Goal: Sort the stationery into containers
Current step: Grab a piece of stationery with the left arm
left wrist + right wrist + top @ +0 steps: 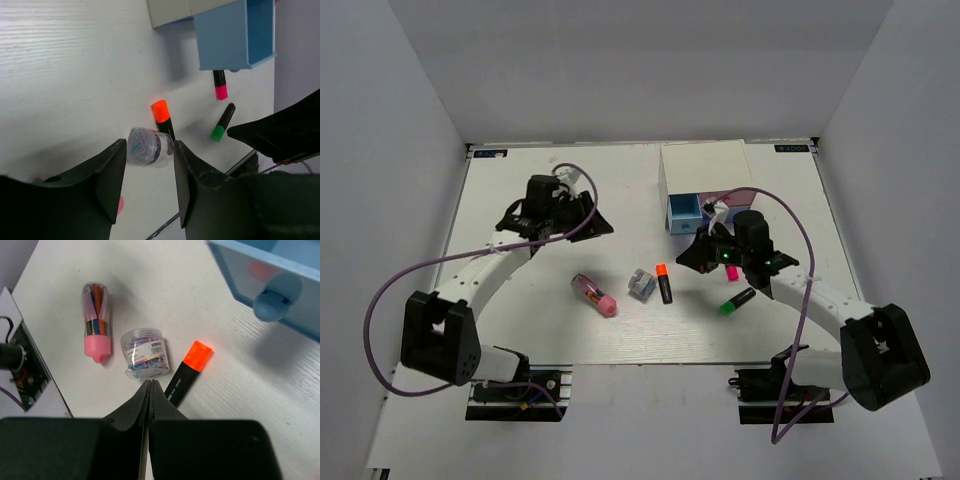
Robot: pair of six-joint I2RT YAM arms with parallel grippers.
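Sorting status: stationery [664, 285] loose on table [550, 335], none lifted.
Left gripper [149, 150]: spread, empty, facing the clip jar [148, 147].
Right gripper [150, 385]: pressed together, empty.
Blue drawer [685, 212]: pulled out — likely for loading.

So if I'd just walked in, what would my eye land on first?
Likely the white-and-black left arm and right arm, reaching in over the white table. Between them lies a bright cluster: a black highlighter with an orange cap, a small clear tub of coloured paper clips just left of it, and a clear tube with a pink cap further left. Behind, a white box has its blue drawer pulled out.
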